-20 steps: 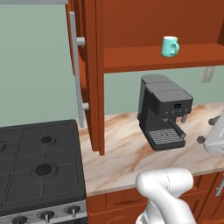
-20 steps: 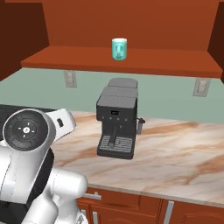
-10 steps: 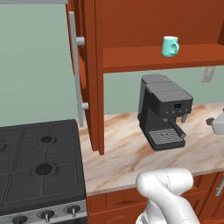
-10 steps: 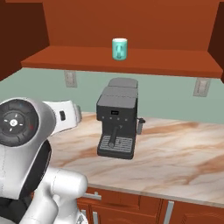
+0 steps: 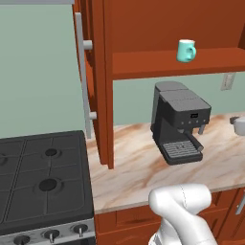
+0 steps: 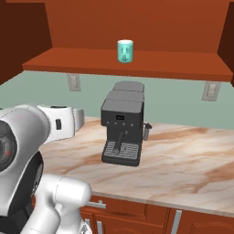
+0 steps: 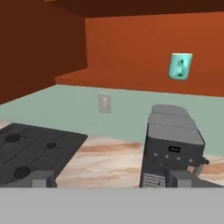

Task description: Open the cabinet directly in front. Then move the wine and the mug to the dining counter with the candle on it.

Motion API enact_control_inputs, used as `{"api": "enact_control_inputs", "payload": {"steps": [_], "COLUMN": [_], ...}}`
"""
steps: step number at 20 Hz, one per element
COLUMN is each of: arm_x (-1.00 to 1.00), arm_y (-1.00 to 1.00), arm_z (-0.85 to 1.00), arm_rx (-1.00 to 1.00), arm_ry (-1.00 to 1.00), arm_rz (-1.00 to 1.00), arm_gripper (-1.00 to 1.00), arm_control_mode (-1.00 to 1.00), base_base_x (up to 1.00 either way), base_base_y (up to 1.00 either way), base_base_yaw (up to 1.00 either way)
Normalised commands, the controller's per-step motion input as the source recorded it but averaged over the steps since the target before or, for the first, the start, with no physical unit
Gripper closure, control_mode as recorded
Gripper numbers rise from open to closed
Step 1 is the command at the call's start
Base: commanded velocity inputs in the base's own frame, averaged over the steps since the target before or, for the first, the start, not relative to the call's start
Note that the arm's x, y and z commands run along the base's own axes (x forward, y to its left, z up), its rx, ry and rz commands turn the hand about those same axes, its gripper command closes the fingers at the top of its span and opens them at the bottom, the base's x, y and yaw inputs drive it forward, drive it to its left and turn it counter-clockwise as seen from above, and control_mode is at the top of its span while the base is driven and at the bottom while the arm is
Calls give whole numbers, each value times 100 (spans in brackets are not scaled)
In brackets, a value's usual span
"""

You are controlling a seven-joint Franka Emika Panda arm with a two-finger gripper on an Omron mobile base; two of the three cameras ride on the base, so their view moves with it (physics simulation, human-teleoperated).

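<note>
A: Where are things standing with the reddish-brown wooden wall cabinet [image 5: 143,33]?

B: It is hanging open; its left door with the long silver bar handle [image 5: 85,76] is standing edge-on beside the black gas cooktop [image 5: 40,177]. So I judge the opening step done and the fetching step in hand.

A: And the items?

B: The small teal ceramic mug [image 6: 125,50] is sitting alone on the cabinet's bottom shelf, above the black coffee machine [image 6: 122,128] on the beige marble worktop [image 6: 183,160]. I am not seeing the wine bottle on that shelf.

A: Is the two-finger gripper [image 7: 113,179] carrying anything?

B: No. Its jaws are standing spread wide and empty, with the two dark fingertips [image 7: 41,179] well apart at the bottom of the hand view. It is looking across at the coffee machine, below the mug and well away from it.

A: Next move?

B: Probably raising the hand to shelf height, lining the jaws around the mug's body and keeping clear of the coffee machine's top.
</note>
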Motion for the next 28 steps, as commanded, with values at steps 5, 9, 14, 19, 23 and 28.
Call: {"api": "enact_control_inputs", "payload": {"steps": [5,9,14,19,23,28], "arm_x": [5,8,7,1,0,0], "arm_y": [-1,0,-7,-33,-36,-31], "arm_z": [39,45,40,11,0,0], "arm_rx": [3,0,0,1,6,5], "arm_ry": [1,10,14,6,0,0], "arm_rz": [-17,-16,-14,-9,-2,0], "arm_gripper": [-100,-100,-100,-100,-100,-100], "arm_control_mode": [-100,-100,-100,-100,-100,-100], "base_base_x": [0,0,0,0,0,0], "base_base_y": [0,0,0,0,0,0], "base_base_yaw": [0,0,0,0,0,0]}}
